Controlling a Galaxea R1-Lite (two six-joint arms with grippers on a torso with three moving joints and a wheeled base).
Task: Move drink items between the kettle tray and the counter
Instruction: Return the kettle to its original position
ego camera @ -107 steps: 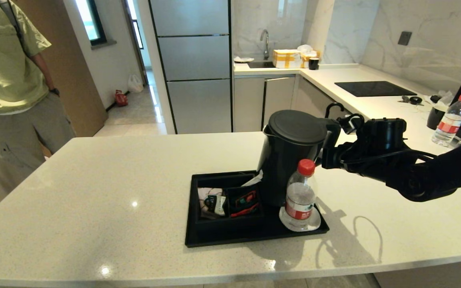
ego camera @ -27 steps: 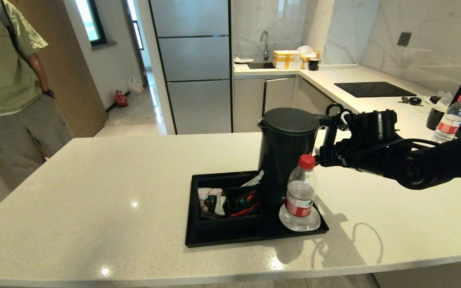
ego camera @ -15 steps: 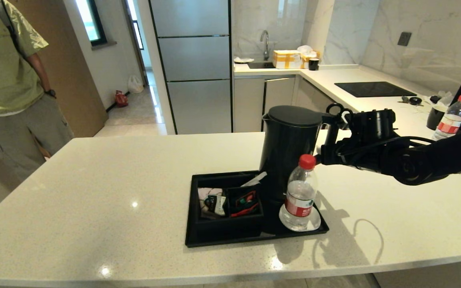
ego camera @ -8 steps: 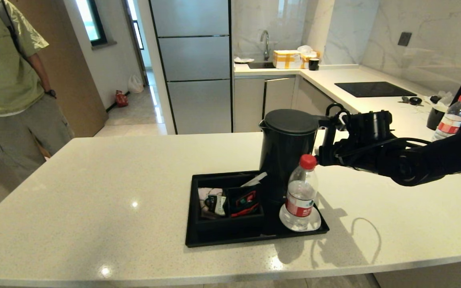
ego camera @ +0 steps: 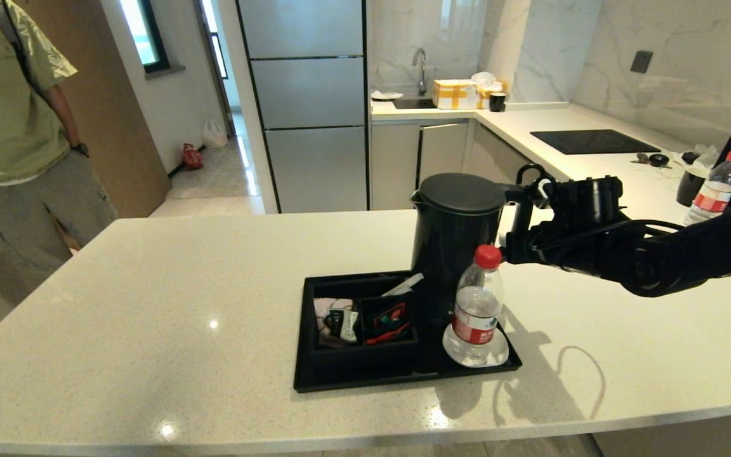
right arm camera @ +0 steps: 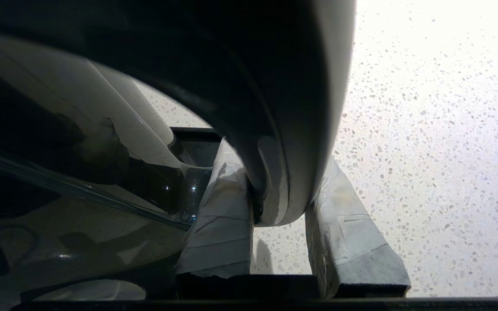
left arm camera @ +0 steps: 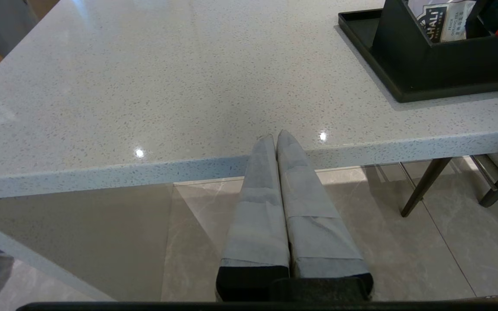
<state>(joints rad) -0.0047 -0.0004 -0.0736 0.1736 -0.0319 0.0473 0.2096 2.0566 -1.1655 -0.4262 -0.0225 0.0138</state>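
Observation:
The tall black kettle (ego camera: pixel 454 247) stands upright at the back right of the black kettle tray (ego camera: pixel 365 376). My right gripper (ego camera: pixel 521 219) reaches in from the right and is shut on the kettle's loop handle (right arm camera: pixel 283 108); one taped finger lies on each side of it. A red-capped water bottle (ego camera: pixel 476 308) stands on the white coaster (ego camera: pixel 499 354) in front of the kettle. A pink-and-black sachet (ego camera: pixel 334 320) lies in the tray's left compartment. My left gripper (left arm camera: pixel 276 137) is shut and empty, parked above the counter's (left arm camera: pixel 145 86) front edge.
Red-and-green packets (ego camera: pixel 388 320) fill the compartment beside the sachet. A second bottle (ego camera: pixel 714 187) and a black cup (ego camera: pixel 689 184) stand far right, near the black hob (ego camera: pixel 594 141). A person (ego camera: pixel 16 127) stands at the far left.
The kettle, held tilted above the tray seven seconds ago, has come upright and lower. Over the last second it shifted slightly left with my right gripper. The left arm has stayed still.

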